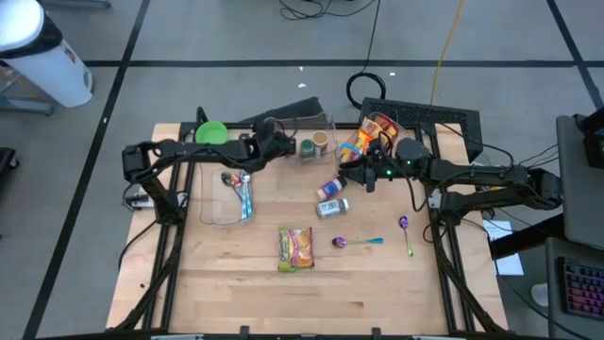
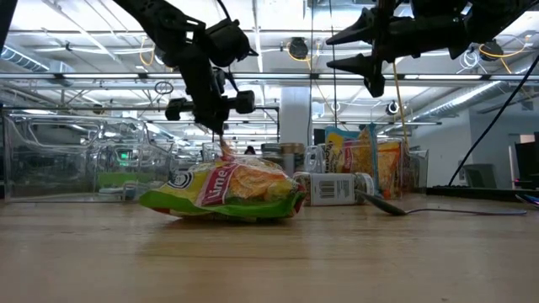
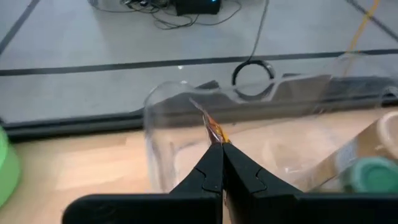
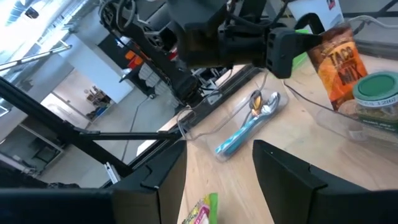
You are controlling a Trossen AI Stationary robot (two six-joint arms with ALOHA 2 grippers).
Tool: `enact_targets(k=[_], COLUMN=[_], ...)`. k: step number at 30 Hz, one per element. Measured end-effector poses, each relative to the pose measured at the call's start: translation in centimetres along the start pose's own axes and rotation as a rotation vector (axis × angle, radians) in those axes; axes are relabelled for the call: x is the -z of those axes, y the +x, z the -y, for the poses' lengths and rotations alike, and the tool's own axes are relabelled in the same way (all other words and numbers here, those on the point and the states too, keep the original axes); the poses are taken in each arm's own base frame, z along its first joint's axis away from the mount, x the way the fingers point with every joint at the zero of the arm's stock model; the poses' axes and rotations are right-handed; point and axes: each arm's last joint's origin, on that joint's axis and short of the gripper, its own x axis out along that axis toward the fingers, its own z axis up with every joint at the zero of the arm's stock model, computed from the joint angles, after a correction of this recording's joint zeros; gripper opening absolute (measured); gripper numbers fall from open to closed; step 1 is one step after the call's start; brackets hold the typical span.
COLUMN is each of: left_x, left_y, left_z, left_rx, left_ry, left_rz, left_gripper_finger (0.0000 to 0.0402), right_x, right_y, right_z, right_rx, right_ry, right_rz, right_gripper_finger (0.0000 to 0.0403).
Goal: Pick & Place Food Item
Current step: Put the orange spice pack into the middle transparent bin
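My left gripper (image 1: 286,144) is shut on a brown and orange taco mix packet (image 4: 336,57) at the clear bin (image 1: 316,127) by the table's far edge. A green-lidded jar (image 4: 377,93) stands in that bin beside the packet. In the left wrist view only the packet's thin edge (image 3: 214,129) shows past the shut fingers. My right gripper (image 1: 359,173) hangs open above the table's middle, pointing toward the left arm, with nothing between its fingers. A lime chips bag (image 1: 295,248) lies flat near the front. My left gripper pinches the taco mix packet by an upper edge (image 4: 309,38) between its two fingers, which slant down from the table's left. The packet hangs below the fingertips (image 2: 226,151) in the bin's opening. Whether its lower end rests on anything, I cannot tell.
Two small bottles (image 1: 331,197) lie at the middle, two spoons (image 1: 359,242) toward the right front. A clear tray (image 1: 233,195) with a spoon and a blue handle sits left. A green bowl (image 1: 211,132) and a bin of snack bags (image 1: 370,135) stand at the far edge.
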Motion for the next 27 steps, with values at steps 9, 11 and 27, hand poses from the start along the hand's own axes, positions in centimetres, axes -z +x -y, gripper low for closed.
enact_targets(k=[9, 11, 27], left_x=[0.6, 0.4, -1.5], left_y=[-0.5, -0.6, 0.7], left_z=[0.1, 0.4, 1.0], left_rx=[-0.017, -0.001, 0.274], left_ry=[0.007, 0.017, 0.335], left_rz=[0.001, 0.014, -0.01], left_gripper_finger=[0.0, 0.0, 0.0], right_x=[0.0, 0.0, 0.0], right_y=[0.0, 0.0, 0.0], right_z=[0.0, 0.1, 0.1], right_rx=[0.008, 0.022, 0.021], right_ry=[0.001, 0.001, 0.035], right_rz=[-0.001, 0.01, 0.007], right_gripper_finger=[0.0176, 0.0176, 0.0176])
